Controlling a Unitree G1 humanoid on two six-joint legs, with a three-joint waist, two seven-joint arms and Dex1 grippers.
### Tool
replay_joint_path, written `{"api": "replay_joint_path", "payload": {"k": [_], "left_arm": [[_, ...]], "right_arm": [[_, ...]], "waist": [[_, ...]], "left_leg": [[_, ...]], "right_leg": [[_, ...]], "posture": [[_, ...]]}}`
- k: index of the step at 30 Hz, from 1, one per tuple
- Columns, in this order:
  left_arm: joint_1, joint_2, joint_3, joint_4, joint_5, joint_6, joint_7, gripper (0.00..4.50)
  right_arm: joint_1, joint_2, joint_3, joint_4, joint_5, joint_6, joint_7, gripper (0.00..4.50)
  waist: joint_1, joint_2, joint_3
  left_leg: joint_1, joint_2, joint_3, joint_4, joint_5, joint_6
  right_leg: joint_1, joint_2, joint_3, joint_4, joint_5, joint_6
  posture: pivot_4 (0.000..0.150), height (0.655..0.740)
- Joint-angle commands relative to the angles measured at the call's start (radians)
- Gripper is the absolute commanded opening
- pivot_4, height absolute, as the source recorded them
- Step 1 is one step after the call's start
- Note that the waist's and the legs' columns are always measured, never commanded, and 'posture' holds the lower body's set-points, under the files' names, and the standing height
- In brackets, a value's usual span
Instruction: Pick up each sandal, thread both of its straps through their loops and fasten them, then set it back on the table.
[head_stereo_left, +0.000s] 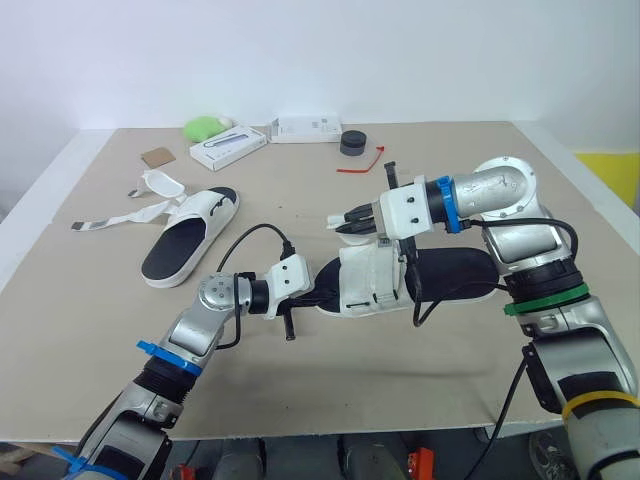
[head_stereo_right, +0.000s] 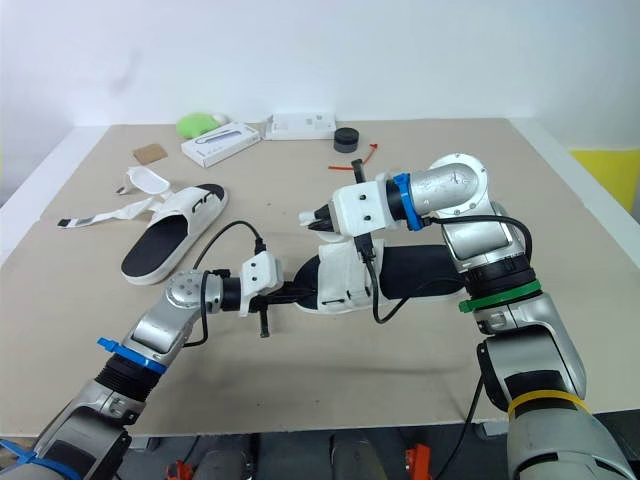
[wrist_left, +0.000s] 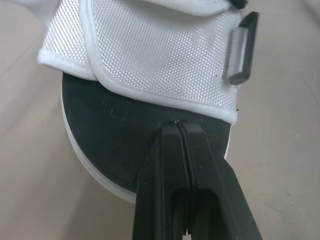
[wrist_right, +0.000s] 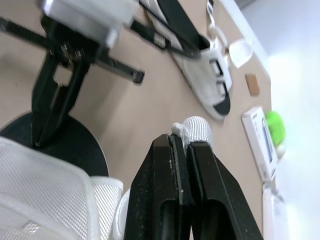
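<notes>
Lying crosswise on the bench (head_stereo_left: 480, 170), the near sandal (head_stereo_left: 372, 280) kept its long axis left to right, toe toward the left arm. Its woven white strap end (wrist_right: 197, 129) was pinched in the fully closed right gripper (wrist_right: 181, 142), just above the textured mesh upper; the grey plastic loop (wrist_left: 242, 50) sat lower, at the upper's edge. The left gripper (wrist_left: 178, 126), fingers pressed together with nothing seen between them, touched the smooth black footbed at the toe. The second sandal (head_stereo_left: 190, 235) lay well apart, straps loose.
</notes>
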Motion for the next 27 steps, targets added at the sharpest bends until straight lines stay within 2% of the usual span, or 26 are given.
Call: {"api": "replay_joint_path", "payload": {"k": [1,8,13,19,20,21,27], "left_arm": [[0.034,0.017,-0.046,0.040,0.044,0.052,-0.002,0.00],[0.036,0.025,-0.046,0.038,0.044,0.056,-0.004,0.00],[0.027,0.020,-0.052,0.048,0.048,0.058,-0.003,0.00],[0.025,0.015,-0.056,0.051,0.050,0.060,0.001,0.00],[0.024,0.014,-0.056,0.052,0.050,0.060,0.002,0.00],[0.023,0.013,-0.057,0.053,0.049,0.061,0.003,0.00],[0.019,0.014,-0.066,0.058,0.045,0.060,0.008,0.00]], "right_arm": [[-0.032,-0.017,-0.044,-0.074,0.053,0.025,0.001,0.08],[0.110,-0.103,-0.020,-0.371,0.166,0.281,0.116,0.08],[0.287,-0.147,0.038,-0.594,0.160,0.312,0.135,0.08],[0.407,-0.199,0.100,-0.604,0.046,0.271,0.137,0.08],[0.412,-0.205,0.103,-0.592,0.038,0.287,0.137,0.80],[0.413,-0.209,0.105,-0.578,0.034,0.298,0.140,1.05],[0.332,-0.225,0.100,-0.430,-0.037,0.321,0.124,3.81]], "waist": [[0.000,0.000,0.000],[0.003,0.000,0.000],[0.007,0.000,0.000],[0.007,-0.004,-0.003],[0.005,-0.005,-0.004],[0.004,-0.006,-0.005],[0.017,-0.009,-0.009]], "left_leg": [[0.000,0.000,0.000,-0.002,0.000,0.000],[-0.001,0.000,-0.001,-0.003,-0.001,-0.001],[0.000,0.000,-0.001,-0.004,-0.001,-0.001],[0.005,0.000,0.001,-0.003,-0.001,-0.001],[0.006,0.001,0.001,-0.003,-0.001,-0.001],[0.007,0.001,0.001,-0.003,-0.001,-0.001],[0.008,0.001,0.001,-0.003,-0.003,-0.005]], "right_leg": [[0.000,0.000,0.000,0.000,-0.001,0.000],[0.000,0.000,0.000,0.000,-0.004,0.001],[0.000,0.000,0.000,0.000,-0.005,0.000],[0.002,0.000,0.000,0.000,-0.004,-0.001],[0.003,0.000,0.000,0.000,-0.004,-0.001],[0.003,0.000,0.000,0.000,-0.004,-0.001],[0.008,-0.001,0.000,-0.004,-0.004,-0.001]], "posture": [[0.150,0.7400],[0.150,0.7400],[0.150,0.7400],[0.150,0.7400],[0.150,0.7400],[0.150,0.7400],[0.150,0.7400]]}}
